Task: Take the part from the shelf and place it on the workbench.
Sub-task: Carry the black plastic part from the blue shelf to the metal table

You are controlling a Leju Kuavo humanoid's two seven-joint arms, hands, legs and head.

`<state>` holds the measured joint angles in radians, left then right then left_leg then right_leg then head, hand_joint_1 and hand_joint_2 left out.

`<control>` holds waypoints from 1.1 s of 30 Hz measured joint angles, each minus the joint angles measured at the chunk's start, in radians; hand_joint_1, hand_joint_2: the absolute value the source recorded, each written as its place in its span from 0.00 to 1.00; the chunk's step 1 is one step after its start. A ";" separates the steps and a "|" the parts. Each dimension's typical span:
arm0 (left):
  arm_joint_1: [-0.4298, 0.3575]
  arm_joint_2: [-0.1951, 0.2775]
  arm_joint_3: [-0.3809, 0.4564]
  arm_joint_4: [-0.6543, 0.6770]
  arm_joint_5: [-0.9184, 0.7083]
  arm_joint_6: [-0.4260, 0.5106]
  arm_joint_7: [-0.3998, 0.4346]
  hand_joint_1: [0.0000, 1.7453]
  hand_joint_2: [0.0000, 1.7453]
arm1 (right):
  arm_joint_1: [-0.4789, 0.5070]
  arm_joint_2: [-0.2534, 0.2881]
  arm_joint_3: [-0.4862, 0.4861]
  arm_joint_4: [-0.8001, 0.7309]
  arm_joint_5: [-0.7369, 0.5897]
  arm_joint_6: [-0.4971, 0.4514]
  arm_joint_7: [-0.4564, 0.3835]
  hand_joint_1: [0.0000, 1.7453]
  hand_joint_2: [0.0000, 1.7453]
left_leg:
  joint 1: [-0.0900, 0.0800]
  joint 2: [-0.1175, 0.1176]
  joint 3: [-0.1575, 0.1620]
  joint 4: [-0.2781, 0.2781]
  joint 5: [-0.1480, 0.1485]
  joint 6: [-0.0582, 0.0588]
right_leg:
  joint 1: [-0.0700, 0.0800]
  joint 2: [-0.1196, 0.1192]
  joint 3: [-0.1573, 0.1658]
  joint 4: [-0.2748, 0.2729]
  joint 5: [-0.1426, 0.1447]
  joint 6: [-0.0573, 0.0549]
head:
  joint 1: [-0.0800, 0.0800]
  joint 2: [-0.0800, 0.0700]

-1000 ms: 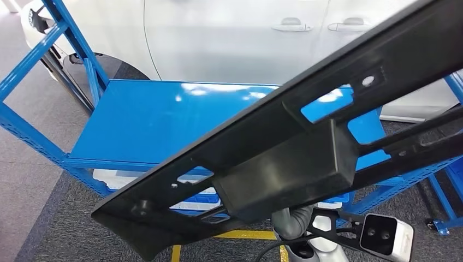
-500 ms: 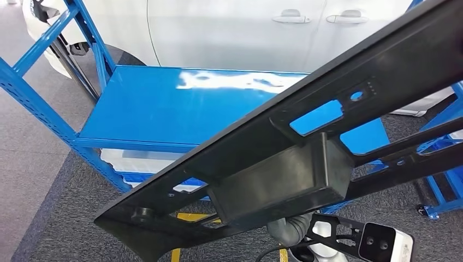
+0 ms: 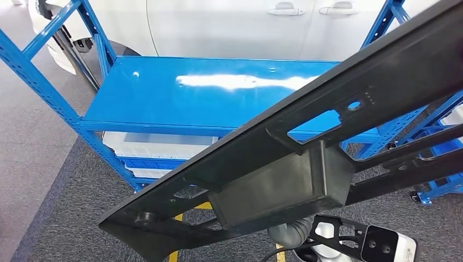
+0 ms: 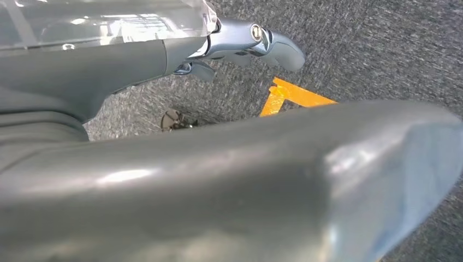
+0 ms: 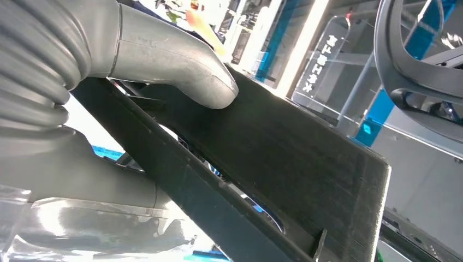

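The long black moulded-plastic part (image 3: 306,158), a slanted beam with cut-out windows and a boxy housing on its underside, is off the shelf and carried in the air, running diagonally across the head view from low on the left to high on the right. The right robot hand (image 5: 164,60) holds it: in the right wrist view its thick grey thumb (image 5: 185,71) presses on one flat face of the part's boxy section, the rest of the hand lying behind, so the grip looks like a clamp across the housing, probably chosen because that block is the sturdiest place to take such a long piece. The left robot hand (image 4: 245,43) hangs over the floor with its fingers loosely apart and nothing in them.

Beyond the part stands the blue steel shelf (image 3: 180,93), its glossy top board bare and catching light, with white trays (image 3: 147,147) on the level below. Behind it is a white car body (image 3: 229,27) with door handles. The floor is grey carpet (image 3: 54,207) marked with yellow tape (image 4: 289,95). No counter is visible, so the placing step is, I judge, not yet begun.
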<state>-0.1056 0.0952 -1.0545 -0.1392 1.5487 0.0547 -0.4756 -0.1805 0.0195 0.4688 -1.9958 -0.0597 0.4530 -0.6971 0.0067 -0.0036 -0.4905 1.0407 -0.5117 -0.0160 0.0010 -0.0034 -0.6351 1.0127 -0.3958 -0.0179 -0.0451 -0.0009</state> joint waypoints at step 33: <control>0.001 -0.023 -0.022 0.000 0.007 0.020 0.068 0.00 0.00 | -0.075 -0.091 0.010 0.022 -0.066 0.040 0.000 1.00 1.00 | -0.007 0.003 -0.048 -0.048 0.058 0.012 | 0.002 -0.005 0.102 -0.015 -0.079 0.002 | 0.000 0.000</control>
<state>-0.1042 0.0718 -1.0765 -0.1392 1.5553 0.0751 -0.4073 -0.2559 -0.0714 0.4789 -1.9740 -0.1258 0.4932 -0.6971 -0.0001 -0.0005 -0.5383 0.9925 -0.4541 -0.0038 0.0030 -0.0083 -0.5328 0.9973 -0.4747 -0.0155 -0.0450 -0.0009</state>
